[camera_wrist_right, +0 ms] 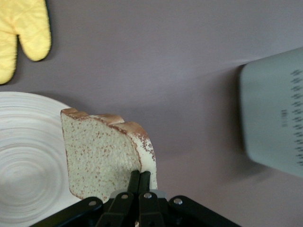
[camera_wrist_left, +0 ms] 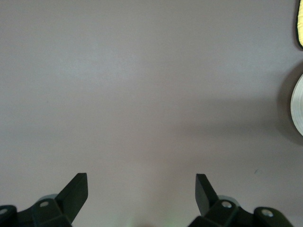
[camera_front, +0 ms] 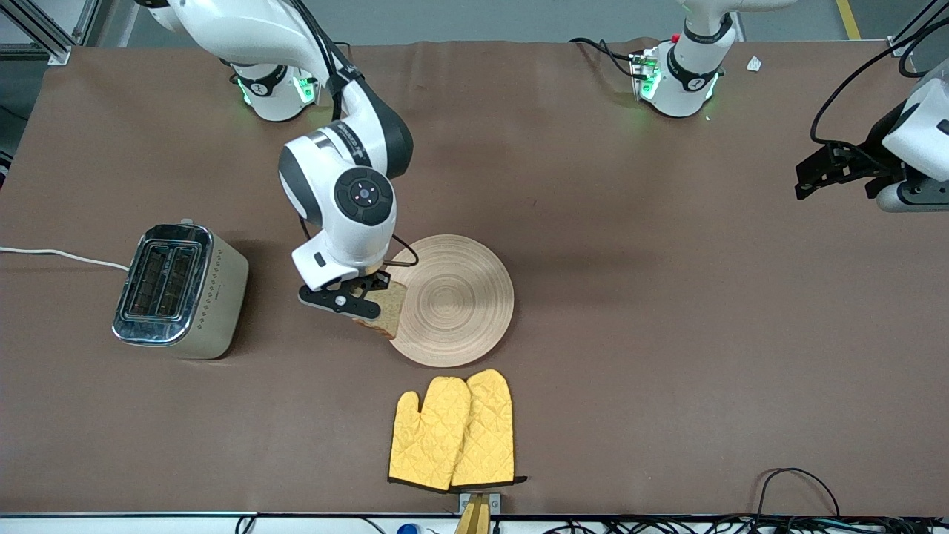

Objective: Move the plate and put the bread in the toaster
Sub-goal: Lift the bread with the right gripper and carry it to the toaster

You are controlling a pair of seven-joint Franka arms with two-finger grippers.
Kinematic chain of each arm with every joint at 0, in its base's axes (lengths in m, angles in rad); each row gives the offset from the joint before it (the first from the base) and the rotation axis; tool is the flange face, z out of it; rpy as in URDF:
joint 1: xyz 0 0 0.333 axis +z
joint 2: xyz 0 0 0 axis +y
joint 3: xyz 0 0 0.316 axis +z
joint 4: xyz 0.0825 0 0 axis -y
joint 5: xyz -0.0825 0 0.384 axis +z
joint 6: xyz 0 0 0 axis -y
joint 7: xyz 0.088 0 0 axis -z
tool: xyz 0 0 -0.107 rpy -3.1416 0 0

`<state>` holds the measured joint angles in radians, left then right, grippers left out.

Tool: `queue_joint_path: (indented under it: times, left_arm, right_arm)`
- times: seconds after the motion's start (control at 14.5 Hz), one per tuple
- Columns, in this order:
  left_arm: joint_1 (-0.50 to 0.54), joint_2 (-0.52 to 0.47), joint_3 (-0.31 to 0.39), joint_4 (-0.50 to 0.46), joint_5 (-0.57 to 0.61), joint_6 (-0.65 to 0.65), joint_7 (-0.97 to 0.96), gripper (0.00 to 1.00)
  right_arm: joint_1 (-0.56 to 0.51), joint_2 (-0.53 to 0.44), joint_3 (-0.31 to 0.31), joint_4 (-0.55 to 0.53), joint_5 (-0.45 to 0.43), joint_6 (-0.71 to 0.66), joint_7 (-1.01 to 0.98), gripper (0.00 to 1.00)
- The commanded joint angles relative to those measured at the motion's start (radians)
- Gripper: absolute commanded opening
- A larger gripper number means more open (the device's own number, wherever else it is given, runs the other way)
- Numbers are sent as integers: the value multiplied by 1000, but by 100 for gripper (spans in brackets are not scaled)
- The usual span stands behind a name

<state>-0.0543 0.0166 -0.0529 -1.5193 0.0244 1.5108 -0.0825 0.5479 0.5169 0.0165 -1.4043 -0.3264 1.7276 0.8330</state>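
Observation:
My right gripper (camera_front: 368,291) is shut on the bread (camera_front: 387,310), a pale slice with a darker crust. It holds the slice on edge over the rim of the beige wooden plate (camera_front: 454,300), on the side toward the toaster (camera_front: 180,291). In the right wrist view the shut gripper (camera_wrist_right: 140,175) pinches the bread (camera_wrist_right: 102,151) at one edge, with the plate (camera_wrist_right: 23,161) beneath and the toaster's dotted side (camera_wrist_right: 277,118) off to one side. The toaster stands toward the right arm's end, slots up. My left gripper (camera_front: 815,176) waits open and empty above the left arm's end of the table, fingertips wide apart (camera_wrist_left: 141,182).
A pair of yellow oven mitts (camera_front: 452,434) lies nearer to the front camera than the plate and shows in the right wrist view (camera_wrist_right: 23,33). The toaster's white cord (camera_front: 59,256) runs off the table's end. Cables lie along the front edge.

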Motion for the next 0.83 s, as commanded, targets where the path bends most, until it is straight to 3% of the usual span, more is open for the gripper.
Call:
queue_joint_path:
  times: [0.0,0.34,0.76]
  left_arm:
    - [-4,3,-2,14,8,-4,-2,100]
    - [-1,3,-2,14,6,-4,-2,100]
    - [4,-3,-2,16,6,-4,0,100]
  right_arm:
    - [3,-32,-3,-2,-129,-127,-63,0]
    - [-25,-32,-4,19,-376,-368,-253,0]
    - [-86,-29,-4,19,-560,-503,-409,0]
